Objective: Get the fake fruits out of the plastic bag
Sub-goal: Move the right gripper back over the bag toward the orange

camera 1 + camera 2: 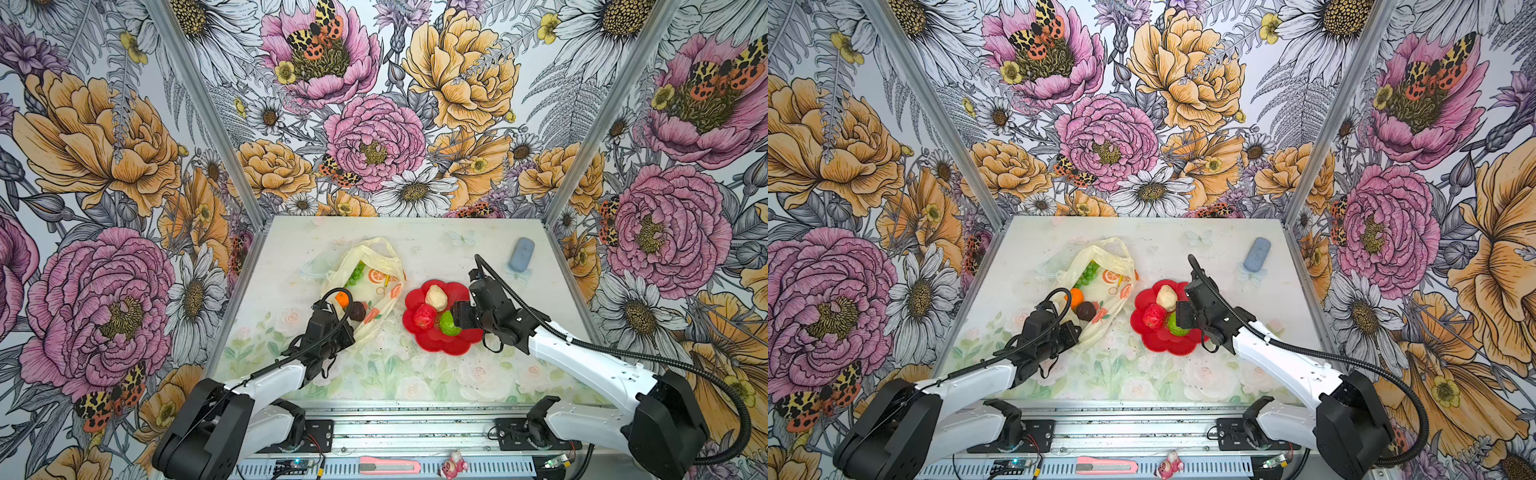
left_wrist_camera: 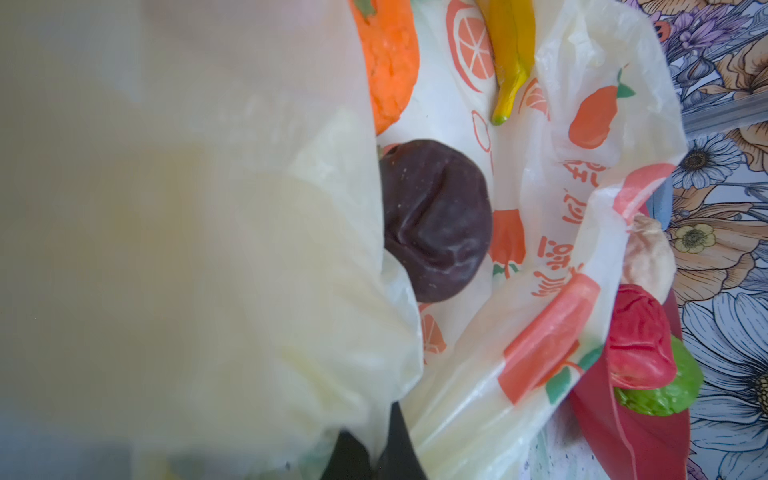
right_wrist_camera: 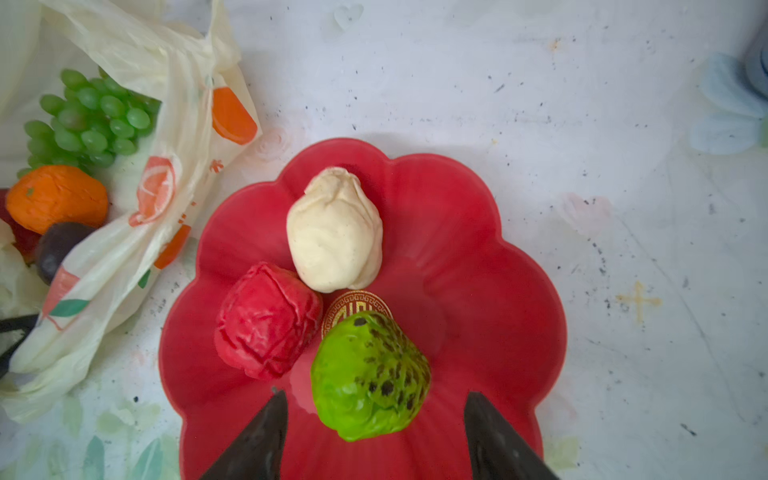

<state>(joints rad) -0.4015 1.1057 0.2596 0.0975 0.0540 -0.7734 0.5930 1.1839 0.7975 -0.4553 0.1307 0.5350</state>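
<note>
Left claw (image 2: 376, 436): you see it pinching the plastic bag (image 1: 372, 254) edge.
Right claw (image 3: 376, 394): spread, straddling the green fruit (image 3: 370, 382) on the red plate (image 3: 498, 257).

red plate (image 3: 498, 249), cream citrus-print bag (image 3: 120, 266)

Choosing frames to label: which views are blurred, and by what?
Left wrist view: the plastic bag, close to the lens, blurs half the picture; the dark fruit is sharp. Right wrist view: sharp, green fruit glossy. Both top views: in focus.
</note>
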